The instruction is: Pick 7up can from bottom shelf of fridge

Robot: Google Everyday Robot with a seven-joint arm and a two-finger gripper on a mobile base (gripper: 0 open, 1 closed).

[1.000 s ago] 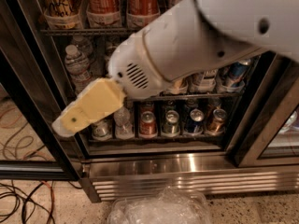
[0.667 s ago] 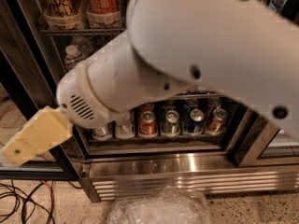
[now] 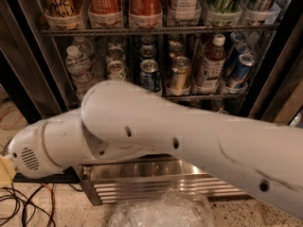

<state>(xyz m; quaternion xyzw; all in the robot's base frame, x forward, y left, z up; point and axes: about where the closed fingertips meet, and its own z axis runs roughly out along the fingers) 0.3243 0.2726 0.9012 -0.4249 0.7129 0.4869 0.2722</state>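
Observation:
The fridge (image 3: 156, 178) stands open in front of me, with wire racks of drinks above a shiny steel base with a grille. My white arm (image 3: 189, 136) crosses the whole view from lower right to left. It hides the bottom shelf and the 7up can. My gripper (image 3: 3, 171) shows only as a pale yellow sliver at the far left edge, low and left of the fridge base, near the floor. Nothing shows in its grasp.
The middle rack holds a water bottle (image 3: 78, 70), several cans (image 3: 149, 74) and a brown bottle (image 3: 211, 63). Red cola bottles (image 3: 142, 1) stand on the rack above. Black door frames flank both sides. Cables (image 3: 28, 207) and a clear plastic bag (image 3: 161, 212) lie on the floor.
The arm has swung left and closer to the camera. The gripper went from in front of the bottom shelf to the far left edge. The row of cans is now covered.

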